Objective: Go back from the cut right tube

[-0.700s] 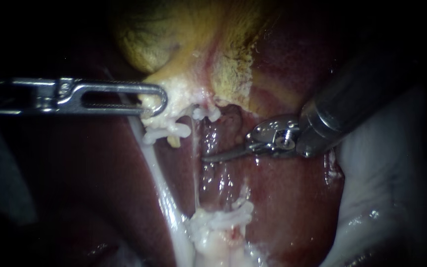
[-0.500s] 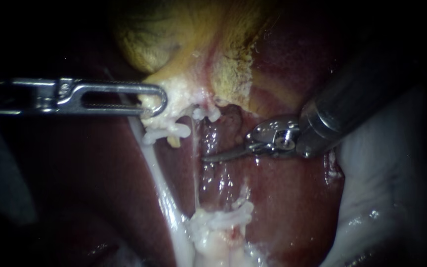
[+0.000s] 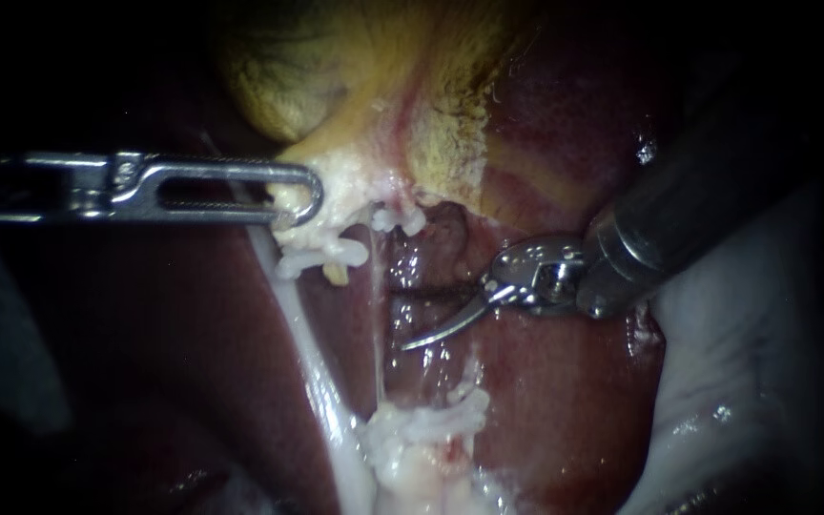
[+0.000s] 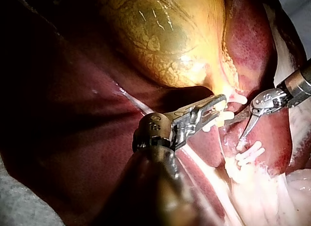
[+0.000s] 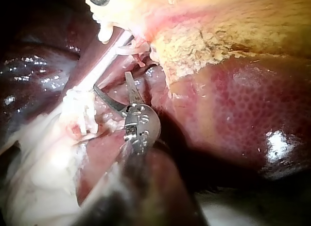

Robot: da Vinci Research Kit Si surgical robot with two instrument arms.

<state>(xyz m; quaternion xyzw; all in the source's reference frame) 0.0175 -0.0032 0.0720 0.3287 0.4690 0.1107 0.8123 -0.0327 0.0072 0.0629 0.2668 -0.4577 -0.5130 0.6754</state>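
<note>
dark liver [image 3: 545,381] backs everything; centre left, your left instrument [image 3: 309,195] pinches the gallbladder [image 3: 336,76] taut so your right instrument [image 3: 407,319], blades spread mid-frame, can clear the cut right tube [image 3: 436,420].

Surround: black on every side in the endoscope view; the room is lost in the dark. Light: one bright pool, centred, wet glints on the liver [image 3: 565,381]. Covering: grey cloth [image 4: 19,206] showing past the liver's edge, left wrist view.
</note>
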